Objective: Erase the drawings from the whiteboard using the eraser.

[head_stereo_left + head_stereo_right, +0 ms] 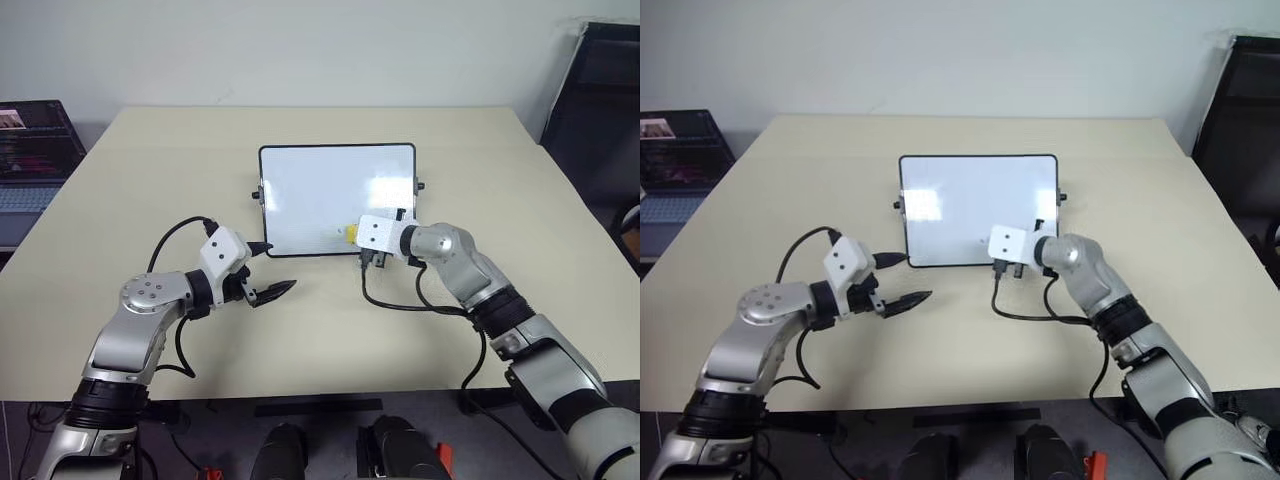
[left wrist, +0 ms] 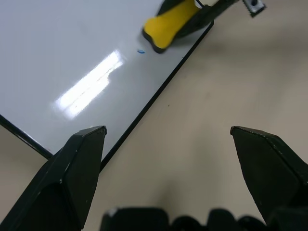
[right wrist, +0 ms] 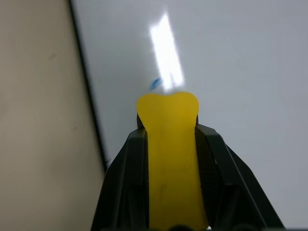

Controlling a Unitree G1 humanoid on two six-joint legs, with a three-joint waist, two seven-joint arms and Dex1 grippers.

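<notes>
**Eraser pinched, one blue speck left**

The eraser (image 3: 172, 159) looks light and slightly squashy; its yellow sides bulge past my fingers, so I grip it mid-length in my right claw (image 3: 172, 137), clenched around it. It sits on the whiteboard (image 1: 320, 190), near the board's near edge, just beside a small blue remnant of the drawings (image 2: 141, 51). The glossy board probably slides easily on the surface (image 1: 480, 170). My left claw (image 1: 270, 270) hangs released just off the board's near left corner.

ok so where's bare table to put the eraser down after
Bare table lies to the whiteboard's right, and beyond its far edge. The near strip is crowded: the right gripper holds the eraser there, and the open left gripper sits at the near left corner.
</notes>
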